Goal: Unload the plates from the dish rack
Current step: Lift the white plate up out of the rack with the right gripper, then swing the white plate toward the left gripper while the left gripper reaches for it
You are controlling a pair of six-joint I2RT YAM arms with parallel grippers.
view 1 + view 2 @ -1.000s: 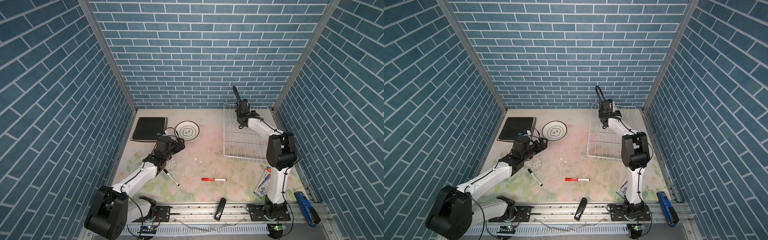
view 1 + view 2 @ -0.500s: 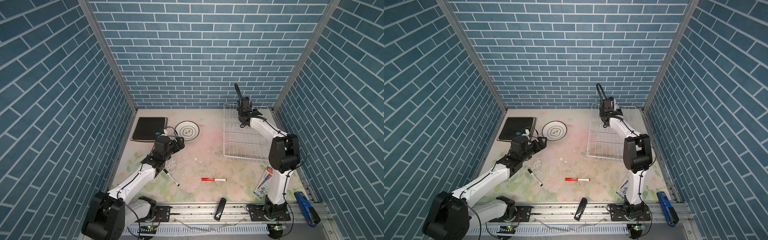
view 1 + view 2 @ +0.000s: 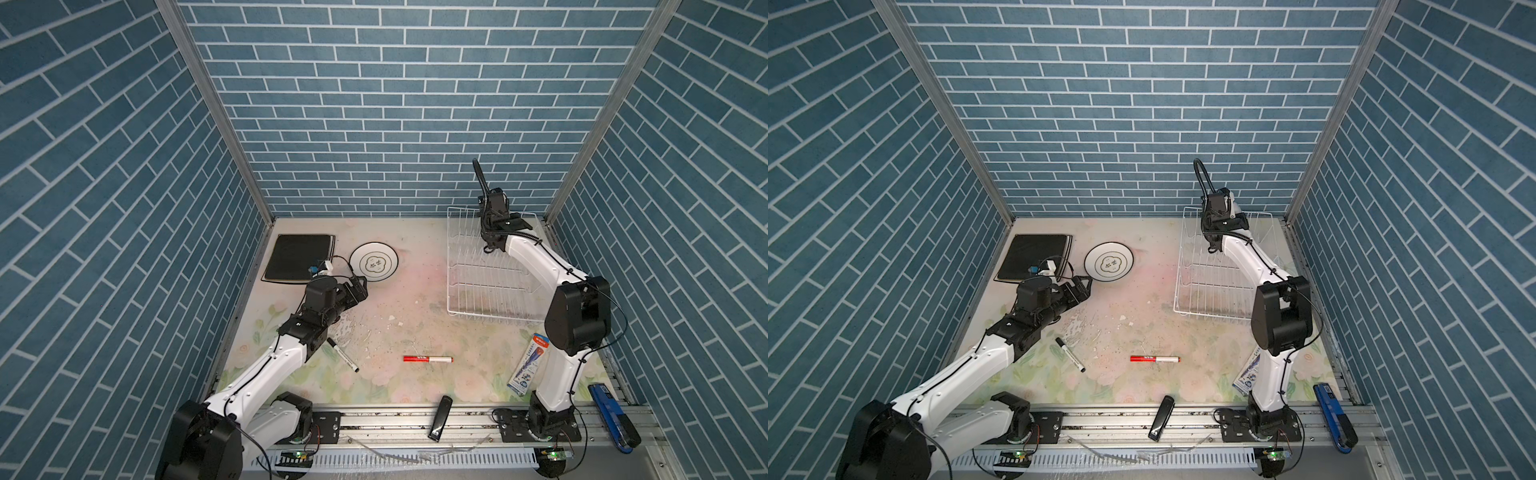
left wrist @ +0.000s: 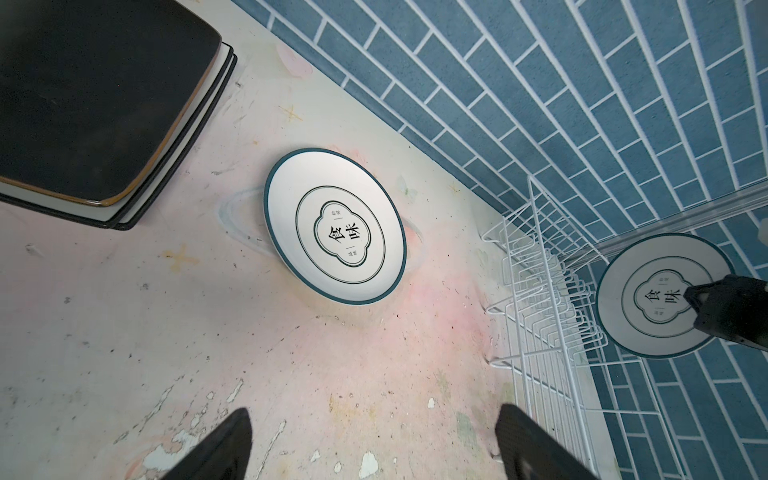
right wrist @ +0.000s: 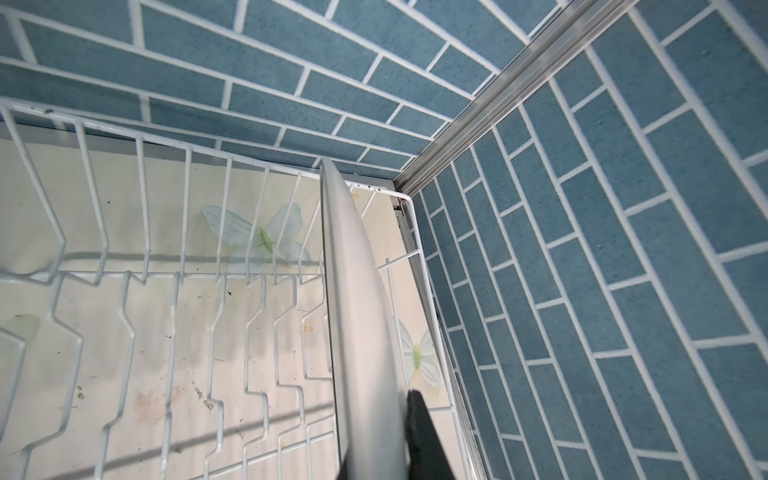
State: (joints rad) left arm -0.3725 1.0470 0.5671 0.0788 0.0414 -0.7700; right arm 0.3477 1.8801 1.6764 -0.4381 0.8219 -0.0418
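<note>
The white wire dish rack (image 3: 482, 286) (image 3: 1208, 291) stands at the back right. My right gripper (image 3: 495, 208) (image 5: 386, 415) is shut on a round white plate (image 4: 648, 299) (image 5: 357, 291), held upright on edge above the rack's back right corner. A second round plate (image 3: 373, 262) (image 4: 334, 226) with a clover motif lies flat on the table. A square black plate (image 3: 298, 257) (image 4: 91, 95) tops a stack of square white plates (image 4: 137, 210) at the back left. My left gripper (image 3: 361, 286) (image 4: 372, 411) hangs open and empty just in front of the flat round plate.
A black marker (image 3: 341, 354) lies beside my left forearm and a red marker (image 3: 428, 358) at mid-front. A marker package (image 3: 528, 370) sits by the right arm's base, a black bar (image 3: 439, 423) and a blue tool (image 3: 614, 415) on the front rail. Brick walls close three sides.
My right gripper has lifted the round plate higher and a little toward the back right corner. The left arm has hardly moved and stays open.
</note>
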